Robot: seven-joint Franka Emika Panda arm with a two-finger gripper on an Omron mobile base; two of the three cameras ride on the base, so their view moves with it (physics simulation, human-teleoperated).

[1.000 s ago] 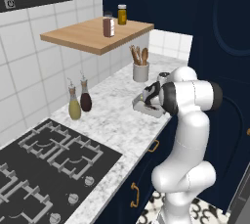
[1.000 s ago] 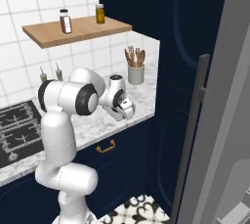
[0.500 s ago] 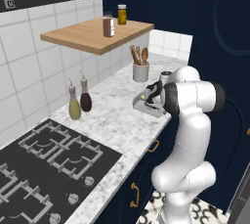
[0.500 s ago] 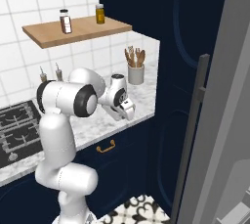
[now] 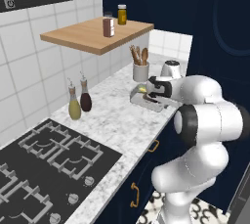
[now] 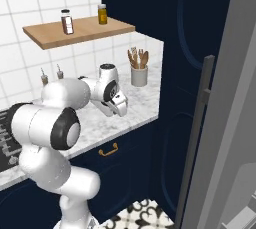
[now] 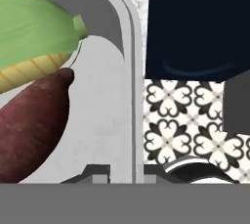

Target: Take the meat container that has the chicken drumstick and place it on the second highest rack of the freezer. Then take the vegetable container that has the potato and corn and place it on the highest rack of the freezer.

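The vegetable container is a shallow grey tray above the counter's front edge, also seen in the left base view. Inside it lie the green-husked yellow corn and the dark reddish-brown potato. My gripper is shut on the tray's right rim, one fingertip inside the wall and one outside. The hand reaches over the tray from the right. The freezer's grey door with its dark bar handle stands open at the right. The meat container and chicken drumstick are out of view.
A utensil pot stands just behind the tray. Two oil bottles stand by the tiled wall, under a wooden shelf with jars. The hob lies to the left. Navy cabinets rise beside the counter's end.
The jaws have closed onto the tray's rim. The hand has stayed over the tray, and the tray has been lifted off the counter.
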